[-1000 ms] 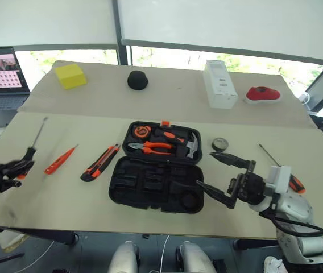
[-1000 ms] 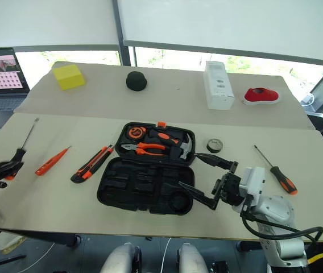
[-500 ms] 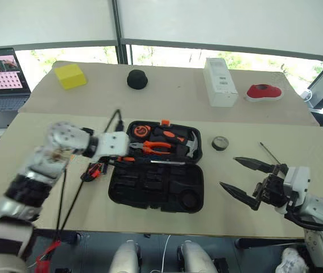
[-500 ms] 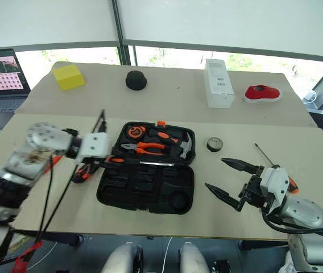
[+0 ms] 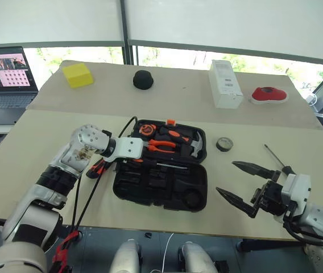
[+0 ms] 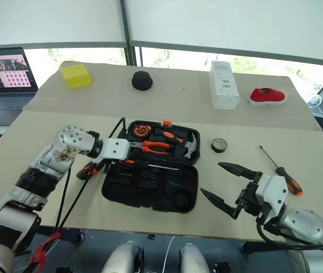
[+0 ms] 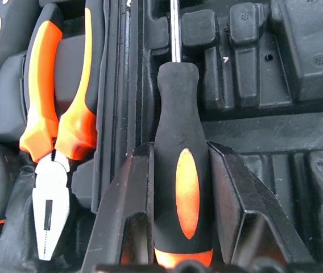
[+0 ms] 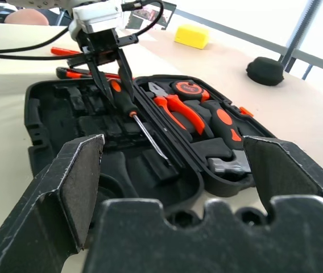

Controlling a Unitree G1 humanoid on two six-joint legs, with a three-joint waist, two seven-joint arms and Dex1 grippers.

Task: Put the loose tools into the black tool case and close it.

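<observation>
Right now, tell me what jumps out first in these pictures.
The open black tool case lies mid-table, with orange-handled pliers in its far half. Over it, the left gripper clamps a black-and-orange screwdriver. The right gripper gapes wide just right of the case.

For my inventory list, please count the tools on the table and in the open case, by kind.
Black-and-orange-handled screwdrivers: 2
Slim all-orange tester screwdriver: 1
Black-orange utility knife: 1
Small dark tape roll: 1
Orange-handled pliers: 1
Steel-headed hammer with black-orange handle: 1
Round orange-black tape measure: 1
Total: 8
</observation>
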